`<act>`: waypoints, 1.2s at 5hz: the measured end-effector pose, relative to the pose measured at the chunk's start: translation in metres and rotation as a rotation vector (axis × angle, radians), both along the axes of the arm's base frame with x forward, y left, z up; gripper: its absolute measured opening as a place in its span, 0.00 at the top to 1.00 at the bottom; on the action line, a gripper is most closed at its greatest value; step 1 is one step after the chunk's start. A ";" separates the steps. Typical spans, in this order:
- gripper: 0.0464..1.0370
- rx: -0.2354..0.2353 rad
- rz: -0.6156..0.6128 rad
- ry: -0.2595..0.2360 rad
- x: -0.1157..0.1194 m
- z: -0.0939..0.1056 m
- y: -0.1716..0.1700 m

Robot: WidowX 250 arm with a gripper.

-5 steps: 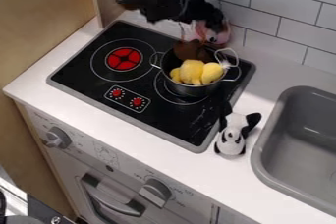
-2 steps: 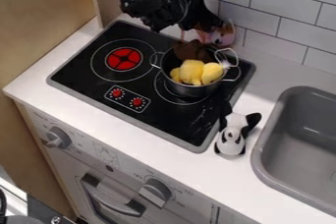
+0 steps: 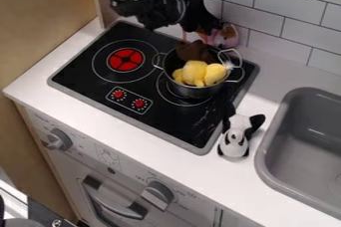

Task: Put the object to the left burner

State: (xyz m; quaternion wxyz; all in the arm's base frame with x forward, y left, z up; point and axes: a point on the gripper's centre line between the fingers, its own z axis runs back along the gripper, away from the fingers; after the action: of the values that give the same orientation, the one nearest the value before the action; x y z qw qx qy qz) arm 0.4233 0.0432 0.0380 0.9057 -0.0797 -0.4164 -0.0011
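While the black two-finger claw (image 3: 212,25) sits at back, can't tell if spread or pinching, the round dark metal pot (image 3: 193,92), likely the object, is just below it; probably stiff, slick, grab near side rim.

The flat square-cornered cooktop (image 3: 86,74) is black with a grey rim and thin white rings. At its left, the round burner disc (image 3: 126,59) is red, crossed by black lines. The round metal pot (image 3: 194,92) is silvery, the soft plush toy (image 3: 194,72) yellow. Near right, the small animal figure (image 3: 234,139) is patched black and white. Far right, rectangular wall tiles (image 3: 279,14) are white with dark grout lines.
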 end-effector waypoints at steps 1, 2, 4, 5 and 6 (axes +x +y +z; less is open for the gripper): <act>0.98 -0.065 -0.031 0.080 -0.011 0.017 0.005; 0.98 -0.080 -0.076 0.128 -0.022 0.035 0.018; 0.98 -0.118 -0.127 0.181 -0.040 0.059 0.034; 0.98 -0.102 -0.190 0.236 -0.051 0.065 0.045; 0.98 -0.012 -0.227 0.294 -0.069 0.066 0.082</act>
State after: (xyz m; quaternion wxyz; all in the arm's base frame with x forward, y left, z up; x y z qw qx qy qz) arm 0.3539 0.1254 0.1041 0.9503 -0.1306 -0.2682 -0.0890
